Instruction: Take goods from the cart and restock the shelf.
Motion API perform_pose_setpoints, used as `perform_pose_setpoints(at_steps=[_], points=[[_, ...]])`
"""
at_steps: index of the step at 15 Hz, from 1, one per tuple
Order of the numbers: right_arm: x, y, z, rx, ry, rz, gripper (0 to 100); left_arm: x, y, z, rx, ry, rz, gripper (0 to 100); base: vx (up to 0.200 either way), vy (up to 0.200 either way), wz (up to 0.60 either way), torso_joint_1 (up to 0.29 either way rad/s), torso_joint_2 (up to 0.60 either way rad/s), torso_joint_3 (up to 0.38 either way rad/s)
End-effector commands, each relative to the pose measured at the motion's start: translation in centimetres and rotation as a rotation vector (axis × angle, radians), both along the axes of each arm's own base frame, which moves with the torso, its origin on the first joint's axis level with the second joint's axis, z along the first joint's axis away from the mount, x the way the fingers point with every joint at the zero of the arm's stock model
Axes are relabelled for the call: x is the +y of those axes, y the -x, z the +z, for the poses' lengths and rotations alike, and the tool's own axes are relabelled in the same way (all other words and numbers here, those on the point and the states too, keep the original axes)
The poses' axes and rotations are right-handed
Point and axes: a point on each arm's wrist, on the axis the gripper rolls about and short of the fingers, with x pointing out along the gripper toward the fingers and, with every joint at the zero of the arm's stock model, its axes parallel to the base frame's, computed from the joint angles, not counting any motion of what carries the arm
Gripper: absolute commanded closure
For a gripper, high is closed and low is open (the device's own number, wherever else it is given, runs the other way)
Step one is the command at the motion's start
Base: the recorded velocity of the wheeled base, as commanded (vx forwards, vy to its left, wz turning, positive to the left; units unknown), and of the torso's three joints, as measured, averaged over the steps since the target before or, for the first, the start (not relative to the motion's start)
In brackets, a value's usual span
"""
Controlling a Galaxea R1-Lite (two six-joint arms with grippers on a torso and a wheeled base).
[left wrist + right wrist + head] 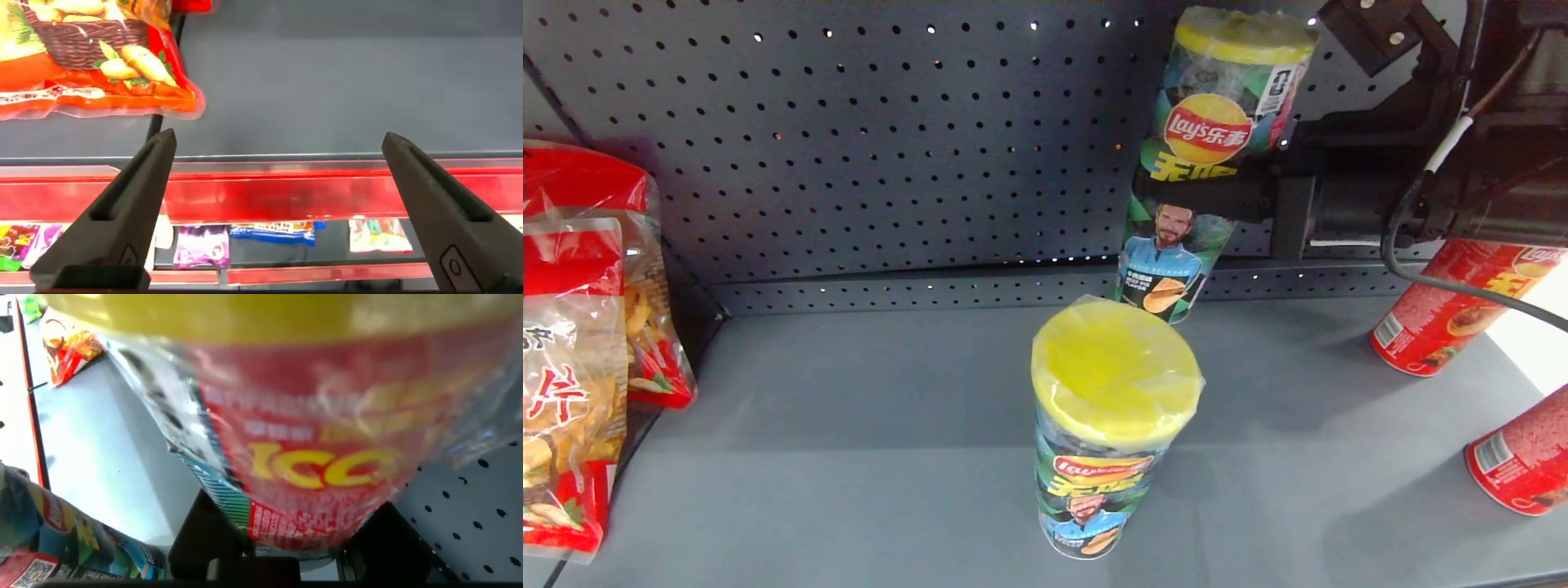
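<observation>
Right tool [1205, 196] is clamping the held canister [1225, 90] mid-body — long axis near upright, base hanging close over the shelf [849, 425], behind the standing canister [1107, 425]; left tool [278, 204] is gaping wide at the shelf front.

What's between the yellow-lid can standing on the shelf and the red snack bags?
Nothing. In the head view, only bare grey shelf lies between the standing can and the bags.
</observation>
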Motion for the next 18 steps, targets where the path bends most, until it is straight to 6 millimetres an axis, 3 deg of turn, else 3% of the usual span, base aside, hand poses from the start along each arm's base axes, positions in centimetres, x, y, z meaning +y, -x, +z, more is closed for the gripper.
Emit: perform_pose_setpoints(at_steps=[1,2,10,13,14,17,18], points=[[-0.1,0.1,0.0,0.001,-0.001,-0.002,100,0.2,0.2,-0.1,-0.022,-0.009,-0.125,0,0.000,0.000,0.00,0.000,0.00,0.000],[-0.1,0.1,-0.1,0.003,0.001,0.001,100,0.1,0.6,-0.1,-0.074,0.003,-0.046,0,0.000,0.000,0.00,0.000,0.00,0.000],[1.1,-1.6,-0.8,0.021,0.010,0.012,100,0.2,0.6,-0.1,-0.113,0.042,-0.032,0,0.000,0.000,0.00,0.000,0.00,0.000],[3.2,-0.6,-1.4,0.043,0.020,0.085,100,0.2,0.6,-0.1,-0.113,0.042,-0.032,0,0.000,0.000,0.00,0.000,0.00,0.000],[4.3,0.3,-2.5,0.073,0.043,0.132,100,0.2,0.6,-0.1,-0.113,0.042,-0.032,0,0.000,0.000,0.00,0.000,0.00,0.000],[4.7,1.0,-3.5,0.101,0.060,0.192,100,0.2,0.6,-0.1,-0.113,0.042,-0.032,0,0.000,0.000,0.00,0.000,0.00,0.000],[4.9,1.1,-4.8,0.122,0.075,0.224,100,0.2,0.6,-0.1,-0.113,0.042,-0.032,0,0.000,0.000,0.00,0.000,0.00,0.000]])
